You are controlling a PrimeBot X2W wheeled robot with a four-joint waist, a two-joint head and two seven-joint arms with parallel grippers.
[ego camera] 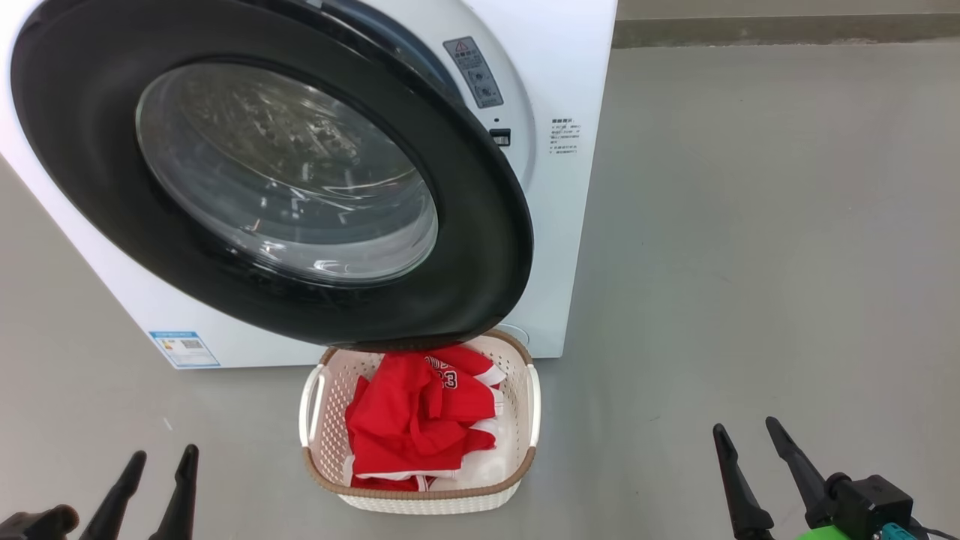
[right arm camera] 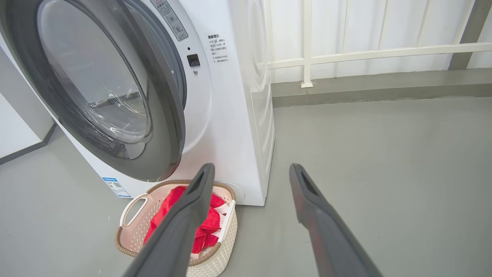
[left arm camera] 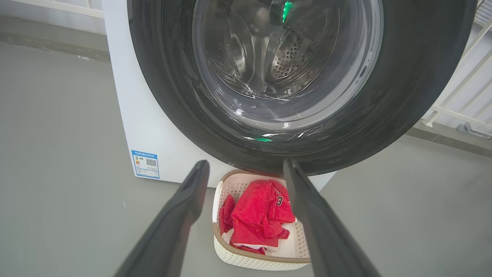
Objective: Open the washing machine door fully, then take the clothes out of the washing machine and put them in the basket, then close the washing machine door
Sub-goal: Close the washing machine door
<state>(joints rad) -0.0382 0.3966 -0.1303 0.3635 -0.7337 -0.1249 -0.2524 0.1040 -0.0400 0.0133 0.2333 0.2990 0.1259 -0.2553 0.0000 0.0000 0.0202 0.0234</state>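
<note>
The washing machine (ego camera: 570, 225) is a white front-loader on a grey floor. Its door (ego camera: 480, 247), black-rimmed with a bulging glass window, stands ajar, swung partway out from the front (right arm camera: 238, 115). Below the door's lower edge sits the cream basket (ego camera: 315, 442) with the red clothes (ego camera: 405, 427) piled inside, a white number print showing. My left gripper (ego camera: 165, 454) is open and empty at the lower left, well short of the basket. My right gripper (ego camera: 746, 426) is open and empty at the lower right. In the left wrist view my gripper (left arm camera: 246, 163) points at the door (left arm camera: 403, 96) and the basket (left arm camera: 261, 261).
Bare grey floor (ego camera: 750, 262) spreads to the right of the machine. A white railing (right arm camera: 346, 54) and a low kerb (right arm camera: 365, 88) run behind it. A small blue label (ego camera: 184, 349) is stuck low on the machine's front.
</note>
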